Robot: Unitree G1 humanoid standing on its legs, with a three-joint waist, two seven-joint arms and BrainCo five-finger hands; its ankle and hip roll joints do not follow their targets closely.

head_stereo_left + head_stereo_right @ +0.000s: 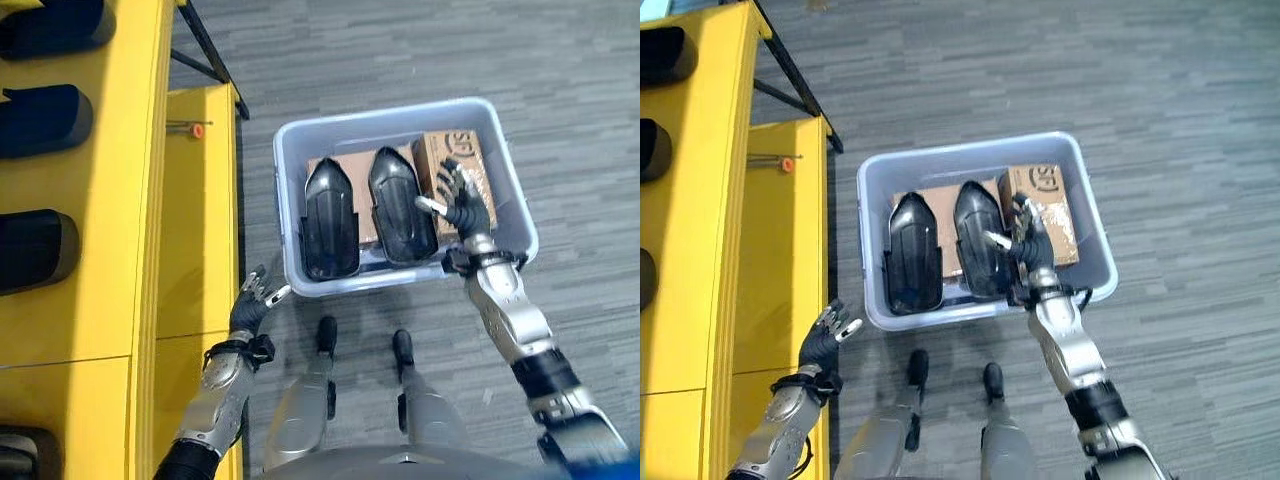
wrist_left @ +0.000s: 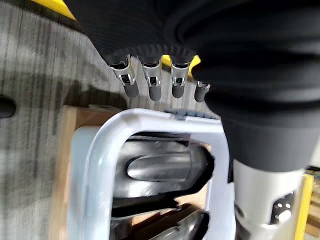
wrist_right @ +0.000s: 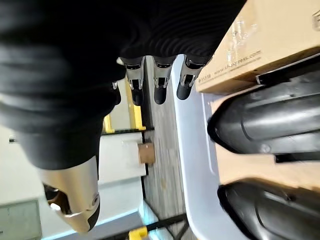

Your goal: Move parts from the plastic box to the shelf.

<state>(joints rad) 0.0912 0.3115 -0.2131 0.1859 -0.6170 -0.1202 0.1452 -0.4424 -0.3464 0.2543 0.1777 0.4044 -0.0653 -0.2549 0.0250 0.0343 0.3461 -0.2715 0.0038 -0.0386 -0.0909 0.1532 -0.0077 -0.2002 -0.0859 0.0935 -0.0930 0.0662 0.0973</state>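
A pale blue plastic box (image 1: 290,160) sits on the grey floor with two black moulded parts lying side by side in it: one on the left (image 1: 330,218) and one on the right (image 1: 401,203). A brown cardboard box (image 1: 455,160) lies beside them at the box's right end. My right hand (image 1: 462,203) hovers open above the box, over the cardboard box and the right part, holding nothing. My left hand (image 1: 252,300) is open just outside the box's near-left corner, by the yellow shelf (image 1: 130,200). More black parts (image 1: 40,120) rest on the shelf.
The shelf runs along the left side, with a lower yellow ledge (image 1: 200,200) carrying a small orange-tipped pin (image 1: 196,129). A black stand leg (image 1: 210,45) crosses behind the ledge. Open grey floor (image 1: 560,100) lies right of and beyond the box.
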